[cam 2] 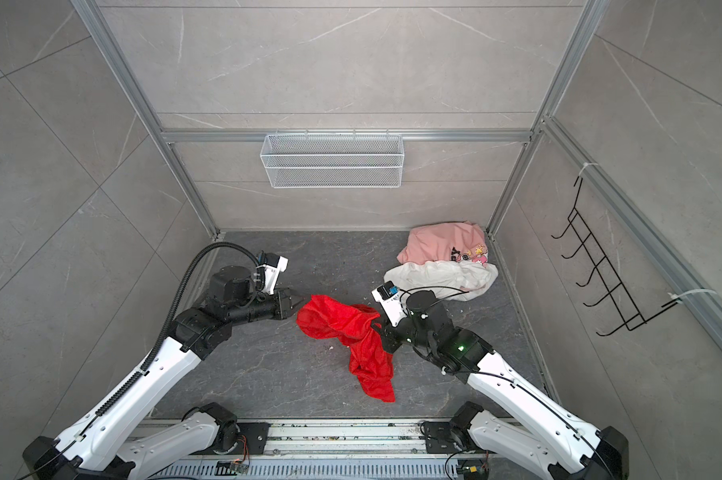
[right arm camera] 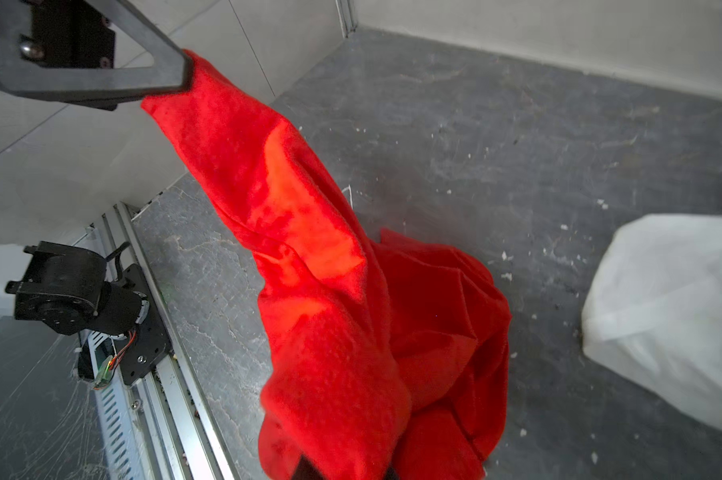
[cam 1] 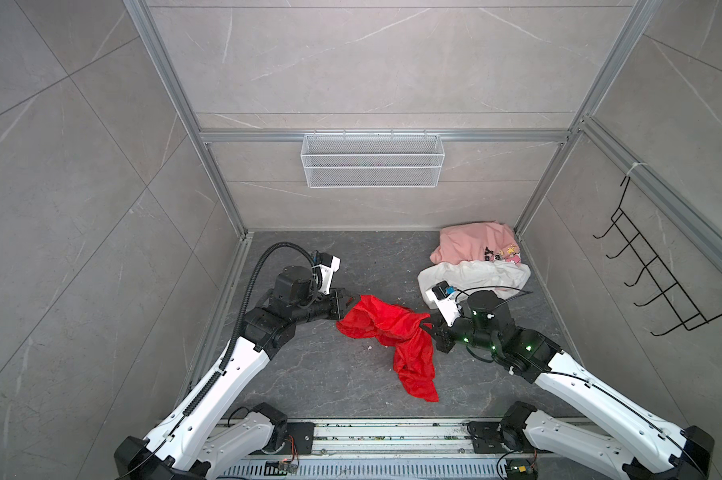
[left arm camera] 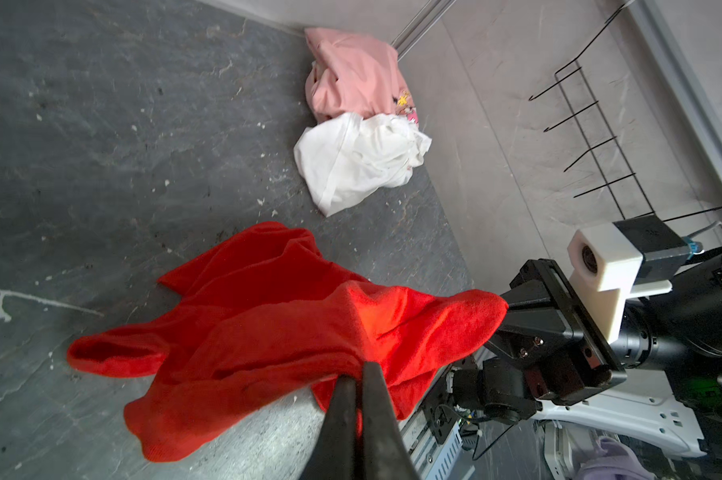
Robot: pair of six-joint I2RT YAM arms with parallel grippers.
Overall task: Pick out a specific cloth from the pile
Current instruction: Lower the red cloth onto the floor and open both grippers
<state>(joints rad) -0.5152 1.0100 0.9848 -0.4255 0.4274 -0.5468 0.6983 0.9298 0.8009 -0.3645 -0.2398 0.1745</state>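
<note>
The red cloth hangs stretched between my two grippers above the dark floor, apart from the pile. Its tail trails onto the floor toward the front. My left gripper is shut on one edge of the cloth, at the cloth's left end in both top views. My right gripper is shut on the opposite corner. In the right wrist view the cloth drapes over that gripper's fingers and hides most of them. The pile is a pink printed garment and a white one.
The pile lies in the back right corner against the wall. A white wire basket hangs on the back wall and a black hook rack on the right wall. A metal rail carrying both arm bases runs along the front edge.
</note>
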